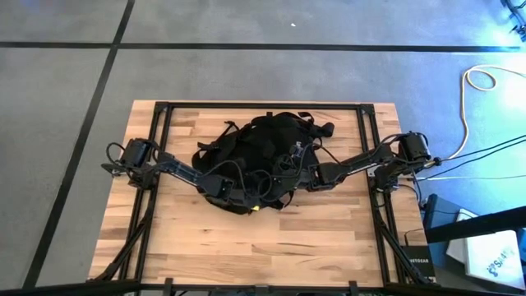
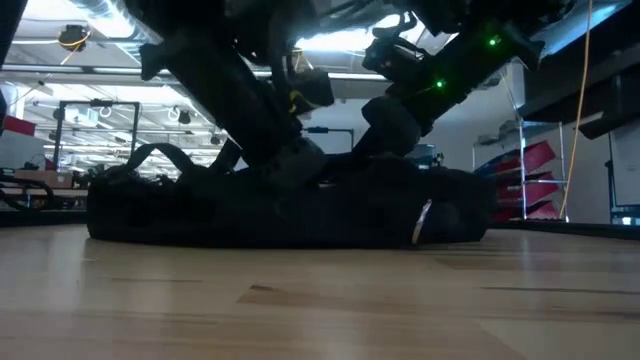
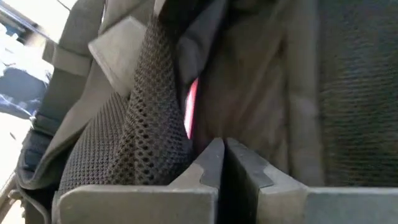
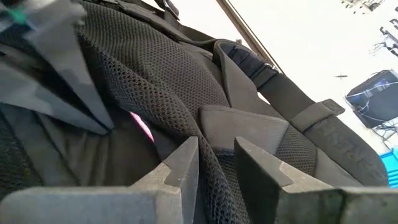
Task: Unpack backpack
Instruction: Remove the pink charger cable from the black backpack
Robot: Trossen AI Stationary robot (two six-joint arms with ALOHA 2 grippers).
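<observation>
The backpack (image 1: 267, 144) is matt black cloth with coarse open mesh panels. Under it, the table (image 1: 246, 238) is smooth pale wood planks.

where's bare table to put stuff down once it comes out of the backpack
The widest bare wood is the near strip below the backpack. Narrower patches lie at the left edge and right of the bag. The middle is crowded: the left gripper and right gripper are both down on the bag.

place: workshop hall — metal shelving (image 2: 95, 140) | ceiling ducts (image 2: 95, 15) | grey floor (image 1: 66, 74)
</observation>
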